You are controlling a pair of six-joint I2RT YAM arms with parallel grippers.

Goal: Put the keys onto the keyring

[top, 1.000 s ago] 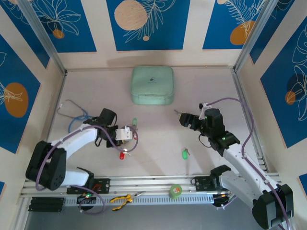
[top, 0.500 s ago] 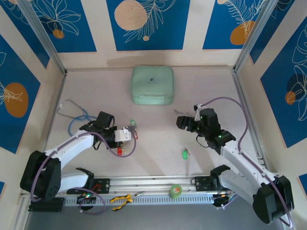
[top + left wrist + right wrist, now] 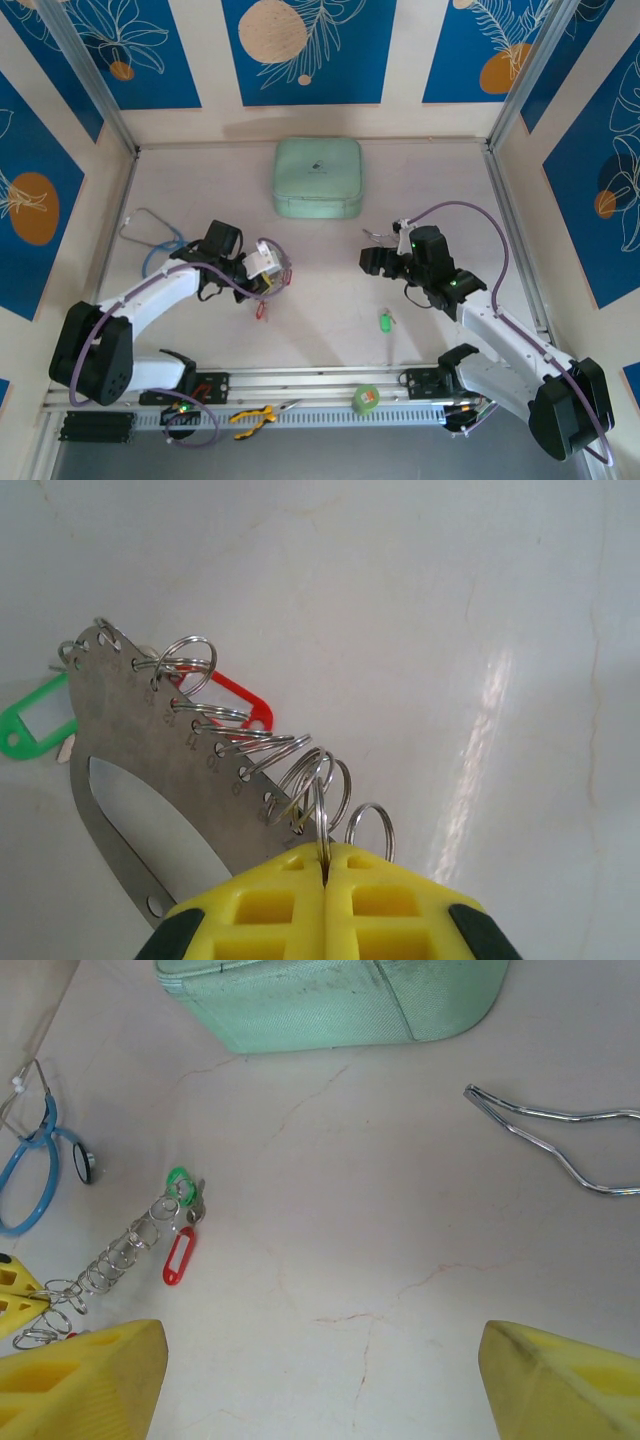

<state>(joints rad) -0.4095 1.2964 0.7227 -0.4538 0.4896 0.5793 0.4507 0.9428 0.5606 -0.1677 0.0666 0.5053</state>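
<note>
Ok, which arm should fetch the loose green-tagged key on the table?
Right. The right gripper is open, empty and nearer the green-tagged key; the left gripper is shut on the keyring.

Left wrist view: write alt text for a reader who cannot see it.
The yellow left gripper, shut, pinches the edge of the keyring, a grey metal plate with an oval cut-out and a row of split rings along its rim. A red tag and a green tag show behind it, over the white table.
</note>
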